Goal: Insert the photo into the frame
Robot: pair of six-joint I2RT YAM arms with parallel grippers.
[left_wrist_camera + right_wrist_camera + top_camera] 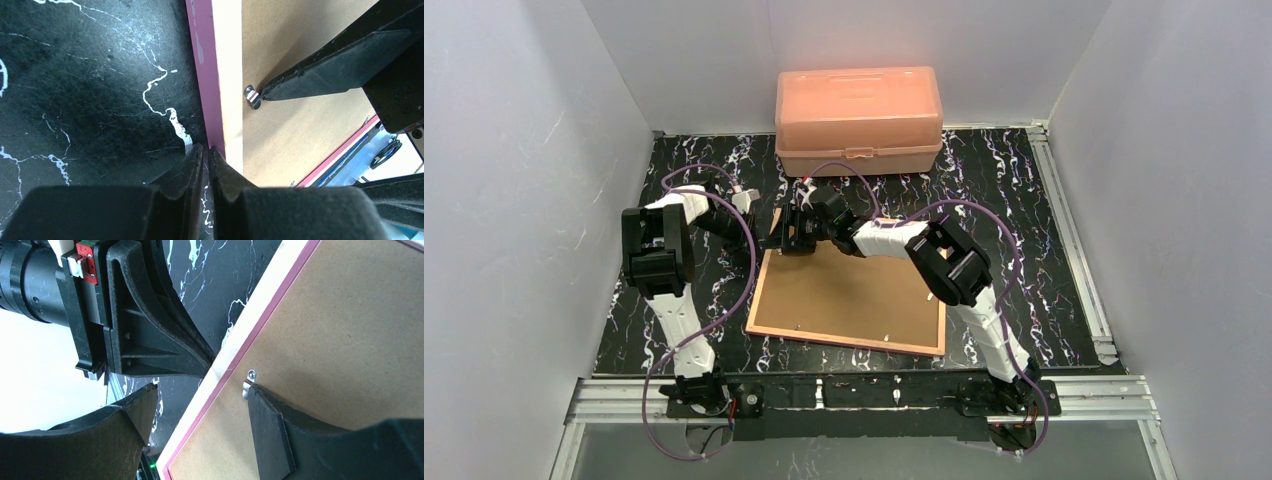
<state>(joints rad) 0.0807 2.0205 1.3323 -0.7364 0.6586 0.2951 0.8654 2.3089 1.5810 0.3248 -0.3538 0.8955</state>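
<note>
The frame (pixel 201 60) lay face down on the worktop (pixel 1024 220), on the near side of the salmon lidded box (pixel 858 105), with its brown backing board (pixel 849 295) uppermost. The photo was not visible, so whether it lay under the board could not be told. Both arms worked at the frame corner nearest the box's left end. The left gripper (pixel 207 149) had its fingers (pixel 182 170) almost together, tips at the pink edge; whether they pinched it could not be told. The right gripper (pixel 200 390) stood wide, one tip against a small metal tab (pixel 248 382) on the board, the other off the frame and close to the left gripper. Likely failures:
- The tip could slip off so small a tab and scrape the board.
- A sideways push could slide the frame if the edge hold was slight.
- The free finger could strike the left gripper in that crowded corner.
</note>
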